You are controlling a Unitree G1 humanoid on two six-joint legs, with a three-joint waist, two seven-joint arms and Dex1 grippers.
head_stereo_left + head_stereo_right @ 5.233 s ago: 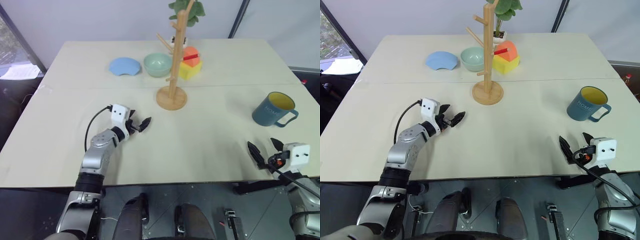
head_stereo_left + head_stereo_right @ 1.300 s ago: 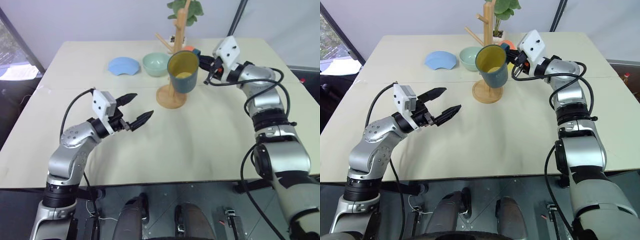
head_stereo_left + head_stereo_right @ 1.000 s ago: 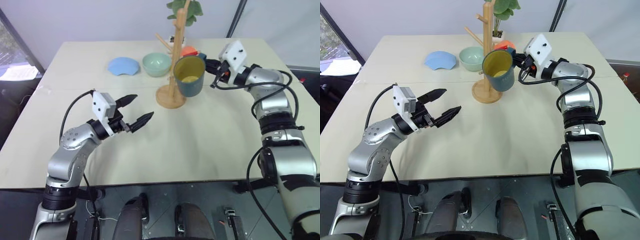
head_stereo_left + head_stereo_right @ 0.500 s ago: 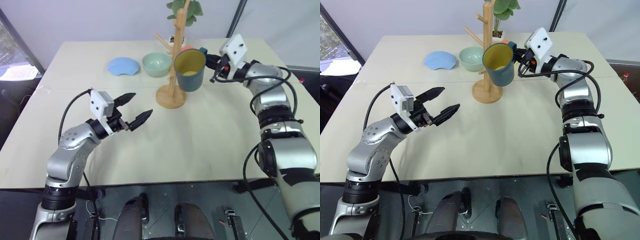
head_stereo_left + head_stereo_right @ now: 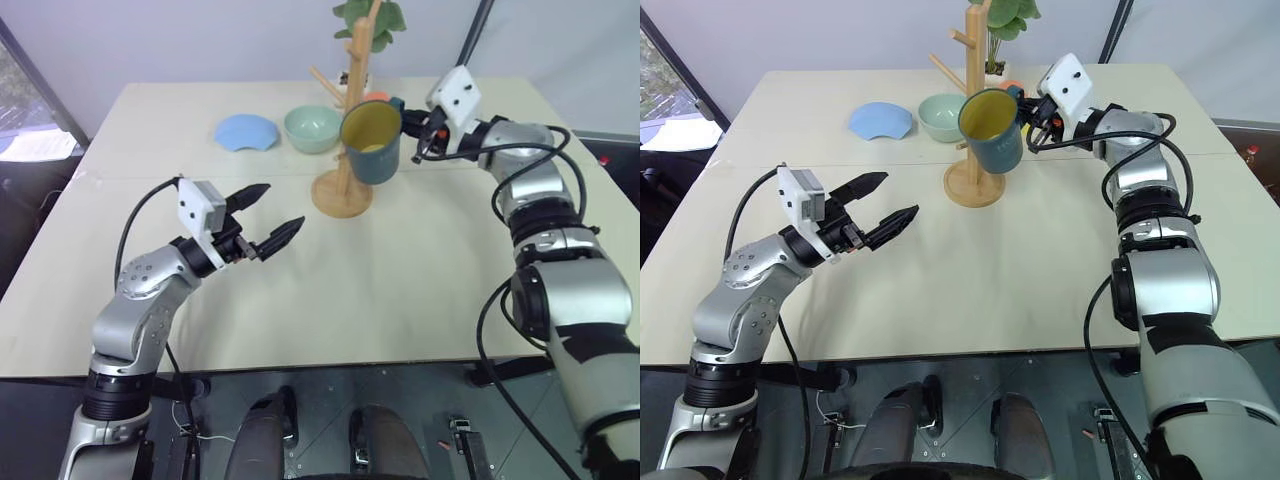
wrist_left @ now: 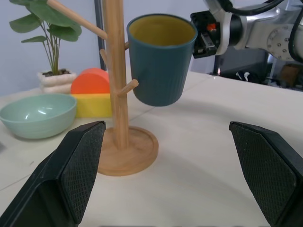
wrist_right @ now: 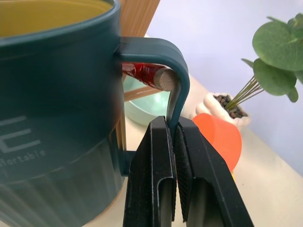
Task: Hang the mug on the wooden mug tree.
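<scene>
Teal mug (image 5: 372, 143) hangs in the air against the wooden mug tree (image 5: 350, 110), carried by the right pincer (image 5: 408, 124); the left pincer (image 5: 268, 214) waits wide above the worktop (image 5: 420, 260). Left wrist view: the mug sits just beside a low peg. Right wrist view: two fingers (image 7: 156, 179) clamp the handle, a peg tip showing through the loop. Letting go with the peg barely in could drop the mug.

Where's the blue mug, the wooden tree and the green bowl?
mug (image 5: 376, 160), left eye view, on its outer side wall.
wooden mug tree (image 5: 343, 195), left eye view, on its round base.
green bowl (image 5: 940, 115), right eye view, on its inside.
</scene>
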